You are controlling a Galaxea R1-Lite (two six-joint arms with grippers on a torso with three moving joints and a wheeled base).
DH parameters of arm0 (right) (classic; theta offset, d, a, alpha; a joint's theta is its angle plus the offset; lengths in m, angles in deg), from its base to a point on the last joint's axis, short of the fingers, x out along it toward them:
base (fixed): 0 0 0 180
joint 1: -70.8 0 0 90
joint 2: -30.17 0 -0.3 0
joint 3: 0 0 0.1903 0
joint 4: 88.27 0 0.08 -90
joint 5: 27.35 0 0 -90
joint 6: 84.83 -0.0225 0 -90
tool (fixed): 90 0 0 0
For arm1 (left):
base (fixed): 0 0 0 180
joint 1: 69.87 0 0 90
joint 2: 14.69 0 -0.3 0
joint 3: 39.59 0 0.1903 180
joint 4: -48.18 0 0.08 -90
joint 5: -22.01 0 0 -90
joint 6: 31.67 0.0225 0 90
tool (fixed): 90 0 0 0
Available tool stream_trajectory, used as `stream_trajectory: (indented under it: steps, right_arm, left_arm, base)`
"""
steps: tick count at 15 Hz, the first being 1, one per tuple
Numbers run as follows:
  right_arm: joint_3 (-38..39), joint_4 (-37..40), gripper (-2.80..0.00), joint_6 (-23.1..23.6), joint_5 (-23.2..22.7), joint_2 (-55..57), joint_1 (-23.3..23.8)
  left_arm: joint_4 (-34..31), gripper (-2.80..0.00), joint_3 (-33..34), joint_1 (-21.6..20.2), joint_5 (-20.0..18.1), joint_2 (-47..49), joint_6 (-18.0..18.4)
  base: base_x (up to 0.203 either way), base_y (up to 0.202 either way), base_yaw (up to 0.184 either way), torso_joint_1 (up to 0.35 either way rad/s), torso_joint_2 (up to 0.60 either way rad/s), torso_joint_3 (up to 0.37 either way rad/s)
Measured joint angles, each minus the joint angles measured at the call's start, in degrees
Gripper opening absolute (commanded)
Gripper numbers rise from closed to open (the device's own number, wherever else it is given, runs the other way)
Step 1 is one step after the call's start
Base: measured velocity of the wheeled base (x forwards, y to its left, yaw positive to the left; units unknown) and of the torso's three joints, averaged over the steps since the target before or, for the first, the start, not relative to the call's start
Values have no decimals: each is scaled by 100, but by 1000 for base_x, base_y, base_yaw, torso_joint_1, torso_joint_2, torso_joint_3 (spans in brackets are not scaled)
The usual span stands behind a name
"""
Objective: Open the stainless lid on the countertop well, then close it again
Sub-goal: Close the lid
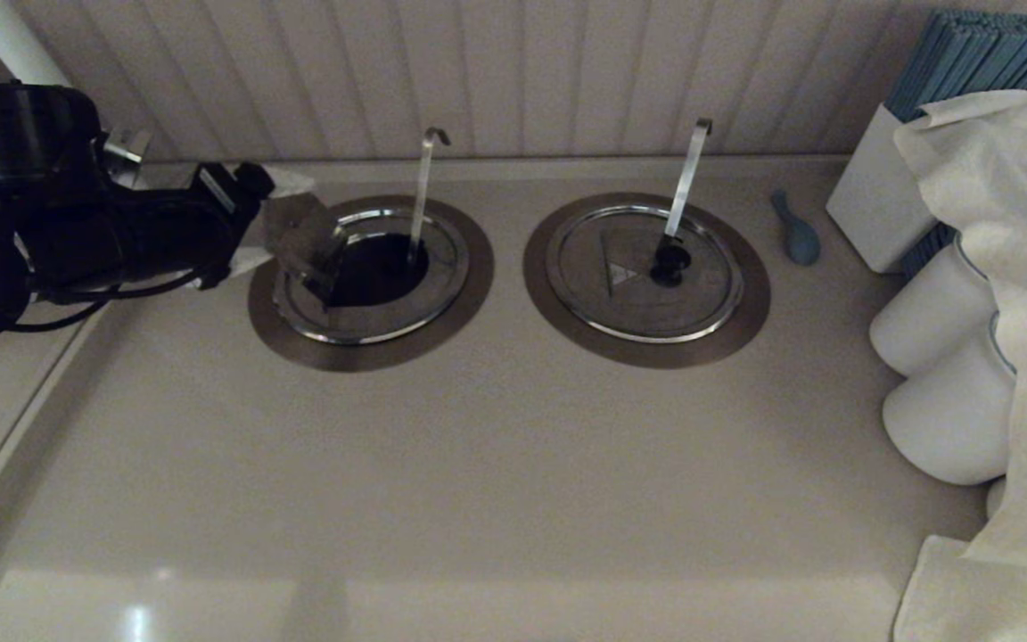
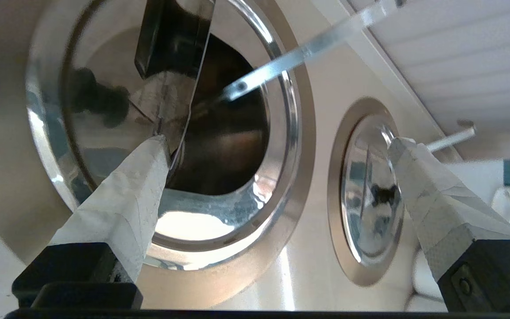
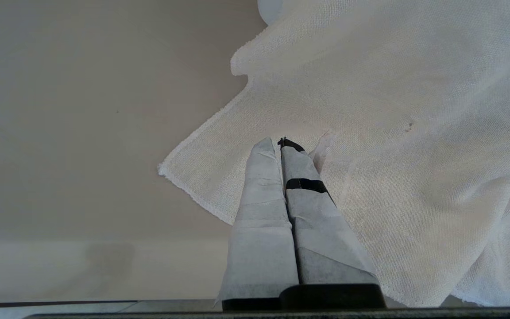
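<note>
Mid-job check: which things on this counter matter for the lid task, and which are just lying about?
In the job:
- stainless lid, flap raised
- countertop well, open
- left gripper, open, one finger at the flap

Lying about:
- twin lid, closed
- blue spoon
- white cloth under the parked right gripper
- white jars

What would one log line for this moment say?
left end effector: open, one finger against raised flap of round stainless lid | brown-collared countertop well: open | right end effector: shut, parked over white cloth
</note>
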Motion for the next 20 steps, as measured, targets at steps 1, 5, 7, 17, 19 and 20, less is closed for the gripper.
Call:
stream_trajectory:
  steps: [1,5,7,17,19,20]
  right_arm:
    - [0,2,-280,1,0,0,0]
    - [0,0,-280,0,0,0,2]
    - [0,1,-280,0,-2,0,5]
    - [0,0,-280,0,-2,0,2]
    - [0,1,-280,0,1,0,2]
    - [0,0,-280,0,1,0,2]
  left_arm:
    - [0,0,0,6,-81,13,0]
    - [2,0,0,132,-189,43,27]
    - [-7,0,-11,307,-184,48,43]
    - [-46,0,-30,505,-168,8,296]
    - [-49,0,-35,505,-158,-22,415]
    - [-51,0,-20,505,-158,-43,577]
  base:
    - [0,0,0,0,0,0]
    - [0,0,0,0,0,0]
    - [0,0,0,0,0,0]
    - [0,0,0,0,0,0]
    - [0,0,0,0,0,0]
    - [0,0,0,0,0,0]
